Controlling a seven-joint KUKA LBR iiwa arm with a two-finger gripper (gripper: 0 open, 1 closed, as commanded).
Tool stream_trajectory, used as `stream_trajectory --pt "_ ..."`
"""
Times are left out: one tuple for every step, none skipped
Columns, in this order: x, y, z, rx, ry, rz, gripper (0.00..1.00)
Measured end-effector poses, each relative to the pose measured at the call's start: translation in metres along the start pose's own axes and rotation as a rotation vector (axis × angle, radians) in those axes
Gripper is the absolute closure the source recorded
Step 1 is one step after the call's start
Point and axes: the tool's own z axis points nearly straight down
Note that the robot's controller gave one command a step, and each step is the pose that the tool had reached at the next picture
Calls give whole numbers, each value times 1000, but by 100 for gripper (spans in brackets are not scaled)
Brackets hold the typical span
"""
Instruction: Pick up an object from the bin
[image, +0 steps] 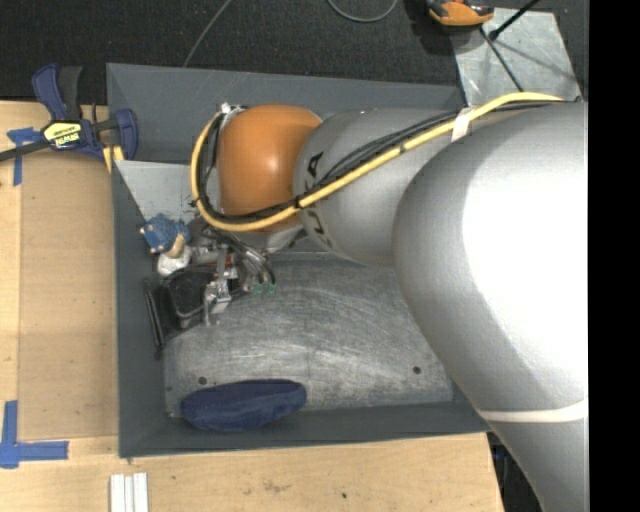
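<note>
Along the left wall of the bin (135, 400) lies a black bar (153, 322), with a blue-white toy (158, 234) and a white piece (172, 263) above it in frame. Just right, a black lump (186, 296) sits beside the claw (222, 288). Whether the claw is spread or pressed together I cannot tell. Likely best: close on the lump alone, clear of the bar, and lift straight up.
</note>
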Motion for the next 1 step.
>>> stream_trajectory --pt "-11 12 -156 3 10 -126 100"
